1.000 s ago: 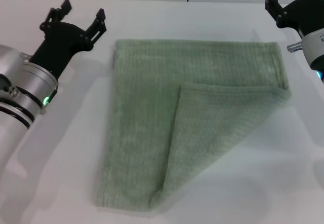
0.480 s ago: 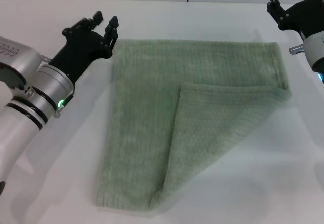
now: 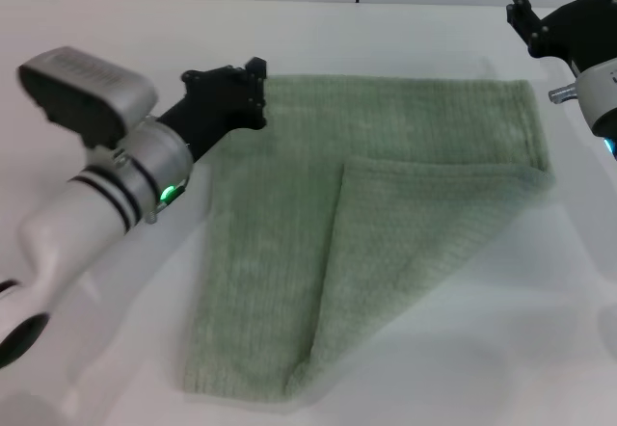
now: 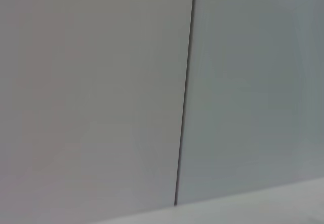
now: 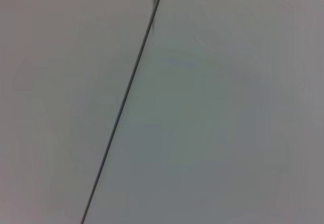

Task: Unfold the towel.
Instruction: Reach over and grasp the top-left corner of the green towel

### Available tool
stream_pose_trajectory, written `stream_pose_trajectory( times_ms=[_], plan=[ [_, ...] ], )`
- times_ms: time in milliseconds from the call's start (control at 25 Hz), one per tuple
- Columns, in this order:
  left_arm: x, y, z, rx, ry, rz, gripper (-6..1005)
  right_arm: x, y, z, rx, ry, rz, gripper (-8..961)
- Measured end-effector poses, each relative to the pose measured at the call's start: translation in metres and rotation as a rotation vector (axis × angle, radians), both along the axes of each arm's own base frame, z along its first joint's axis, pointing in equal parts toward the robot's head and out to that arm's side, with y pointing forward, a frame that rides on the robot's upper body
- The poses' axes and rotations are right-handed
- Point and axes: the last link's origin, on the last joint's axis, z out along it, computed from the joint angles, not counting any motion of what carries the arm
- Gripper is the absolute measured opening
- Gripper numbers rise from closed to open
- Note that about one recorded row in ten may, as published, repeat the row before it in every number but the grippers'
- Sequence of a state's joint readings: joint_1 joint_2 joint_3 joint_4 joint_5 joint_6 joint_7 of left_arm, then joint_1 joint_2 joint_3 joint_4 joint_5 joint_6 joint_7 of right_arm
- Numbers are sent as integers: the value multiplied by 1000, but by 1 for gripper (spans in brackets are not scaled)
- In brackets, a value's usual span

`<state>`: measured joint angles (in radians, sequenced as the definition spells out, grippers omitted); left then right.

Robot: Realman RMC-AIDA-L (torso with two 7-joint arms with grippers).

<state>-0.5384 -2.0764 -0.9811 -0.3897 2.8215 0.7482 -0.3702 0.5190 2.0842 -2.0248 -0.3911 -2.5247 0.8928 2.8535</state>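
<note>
Your sage-green towel [image 3: 318, 224] lies flat mid-table [image 3: 540, 349], its 4 o'clock corner folded diagonally over the middle. Your left gripper [image 3: 253, 93] sits at the towel's 11 o'clock corner, over the edge; can't tell its finger state, but it grips no cloth. Your right gripper [image 3: 549, 7] hovers at 1 o'clock, fingers spread, holding nothing.

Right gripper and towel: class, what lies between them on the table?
Nothing: in the head view, only bare white table separates the right gripper, at the far right, from the towel.
</note>
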Motion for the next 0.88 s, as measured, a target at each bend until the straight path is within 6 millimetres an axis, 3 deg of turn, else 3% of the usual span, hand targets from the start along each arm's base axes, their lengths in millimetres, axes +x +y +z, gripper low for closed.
stream_pose_trajectory(
  times_ms=[120,360,880],
  plan=[
    [3,8,-6,-34,11,46,-2,-1,0,-1,-3,-2,5,760],
    [6,24,-12,-88,40,152,-2,-4,0,-2,-11,-5,15,759],
    [-4,28,-15,-117,113,219,-2,-6,1,-3,-13,-6,22,759]
  ],
)
